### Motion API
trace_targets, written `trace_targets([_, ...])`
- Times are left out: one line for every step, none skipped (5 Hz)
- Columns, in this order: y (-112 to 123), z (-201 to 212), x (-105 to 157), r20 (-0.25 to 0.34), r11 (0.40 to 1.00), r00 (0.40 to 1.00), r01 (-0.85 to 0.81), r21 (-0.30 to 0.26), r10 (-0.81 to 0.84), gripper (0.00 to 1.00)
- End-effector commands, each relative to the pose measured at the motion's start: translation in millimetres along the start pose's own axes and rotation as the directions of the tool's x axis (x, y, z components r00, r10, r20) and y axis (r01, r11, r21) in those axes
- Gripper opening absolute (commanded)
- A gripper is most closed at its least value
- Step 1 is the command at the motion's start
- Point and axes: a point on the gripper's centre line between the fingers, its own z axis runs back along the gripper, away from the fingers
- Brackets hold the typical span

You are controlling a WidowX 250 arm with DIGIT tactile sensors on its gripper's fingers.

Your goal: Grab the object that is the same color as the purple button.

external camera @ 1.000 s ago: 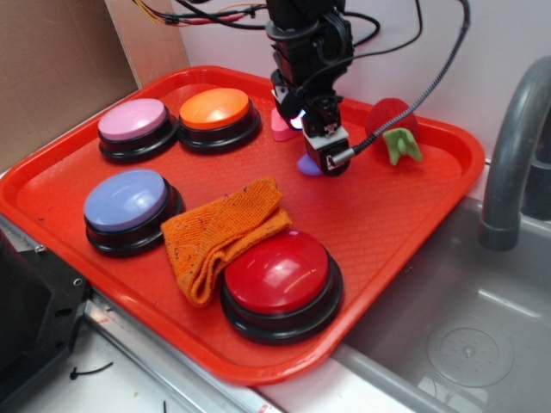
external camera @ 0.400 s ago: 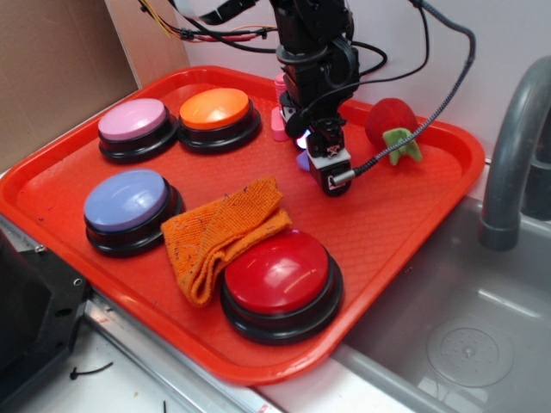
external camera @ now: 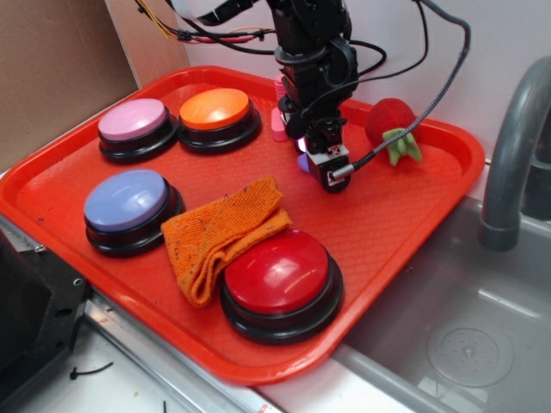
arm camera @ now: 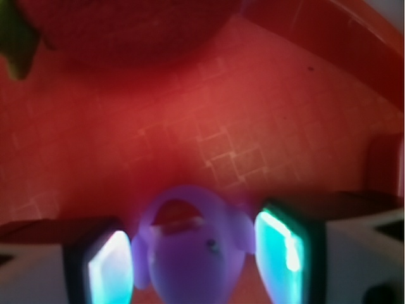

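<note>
Purple duck (arm camera: pixel 187 248) sits on the red tray (external camera: pixel 405 215) btwn the gripper (arm camera: pixel 193 256) fingers, which flank it w/ small gaps, not clamped yet. Looks light, squishy rubber (prob. slick), so pinch across the body's widest part, gently, low near the tray.

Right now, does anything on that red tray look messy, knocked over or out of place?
Only the orange cloth: it lies crumpled, its edge resting against the red button. Buttons sit upright; nothing spilled or damaged.
</note>
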Motion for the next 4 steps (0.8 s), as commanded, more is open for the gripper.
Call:
trace_targets([16,74,3,-0.047,0.987,0.986,-0.161,-0.002,0.160,0.00])
trace_targets([29,126,-3,-0.007,0.951,0.952,-0.306,0.039,0.306,0.00])
trace_targets([33,171,-12,0.017,0.903,0.907,-0.420,0.089,0.420,0.00])
trace_targets([36,206,-30,0.059,0.837,0.844,-0.536,0.111,0.533,0.00])
